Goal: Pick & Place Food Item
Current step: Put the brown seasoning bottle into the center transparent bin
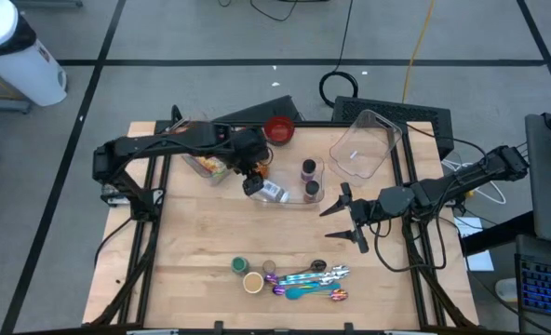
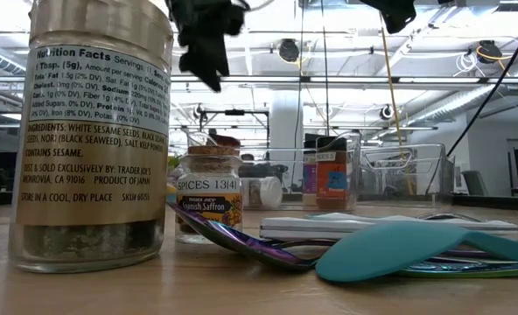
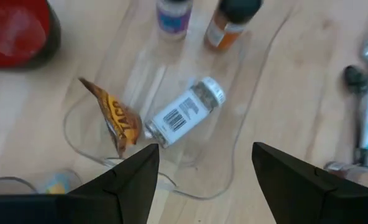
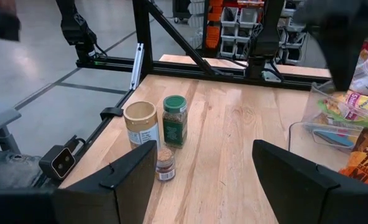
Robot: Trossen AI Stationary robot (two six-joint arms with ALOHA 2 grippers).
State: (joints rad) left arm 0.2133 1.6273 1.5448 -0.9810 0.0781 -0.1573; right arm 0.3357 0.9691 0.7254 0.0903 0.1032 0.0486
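A light wooden table (image 1: pixel 201 251) is seen from above, with a dark robot arm reaching in from each side. At the back left stands a clear plastic bin (image 1: pixel 204 166) filled with snack packets. The left gripper (image 1: pixel 254 182) hovers just beside it, over the left end of a clear shallow plastic tray (image 1: pixel 317 199). Its fingers (image 3: pixel 131 180) are spread apart and hold nothing. Directly beneath them, inside the tray, a small glass spice jar with a white label and white cap (image 3: pixel 185 112) lies on its side. An orange and brown snack packet (image 3: pixel 114 116) lies touching it. Behind the tray sits a red round bowl (image 1: pixel 279 128). Two dark-capped spice bottles (image 1: pixel 309 180) stand upright at the tray's right end. At the back right, an empty clear plastic container (image 1: pixel 364 144) lies tilted. The right gripper (image 1: pixel 342 221) hangs over bare wood to the right of the tray, fingers spread, empty. Along the front edge sit three small jars (image 1: pixel 253 274) and a cluster of iridescent and teal spoons (image 1: pixel 310 283).
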